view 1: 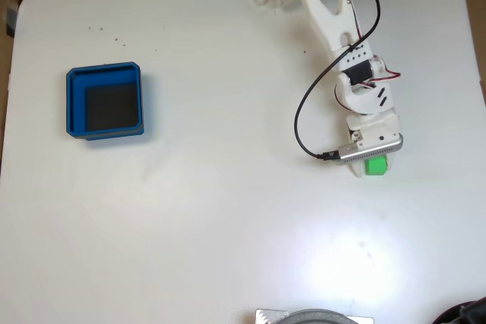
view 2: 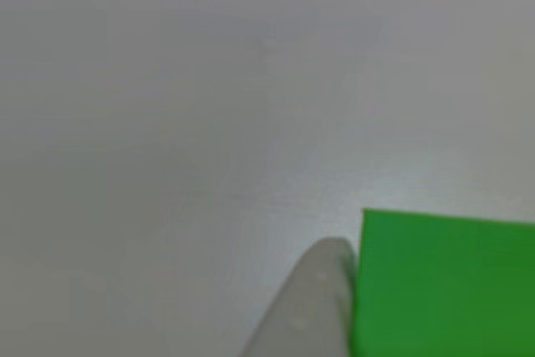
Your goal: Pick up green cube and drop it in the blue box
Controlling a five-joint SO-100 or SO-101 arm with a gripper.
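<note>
Down at the right of the fixed view, the pincer point(view 1: 370, 165) sits over the green cube point(view 1: 377, 165), which rests on the white tabletop point(view 1: 228, 210); whether it is closed on the cube I cannot tell. Close up in the other view, one pale finger point(view 2: 313, 303) touches the cube's point(view 2: 443, 286) left face (slightly blurred). Well apart at the left lies the blue box point(view 1: 73, 104).

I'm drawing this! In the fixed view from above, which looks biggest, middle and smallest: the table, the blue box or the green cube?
1. The table, by far the biggest.
2. The blue box.
3. The green cube, smallest, partly hidden under the gripper.
</note>
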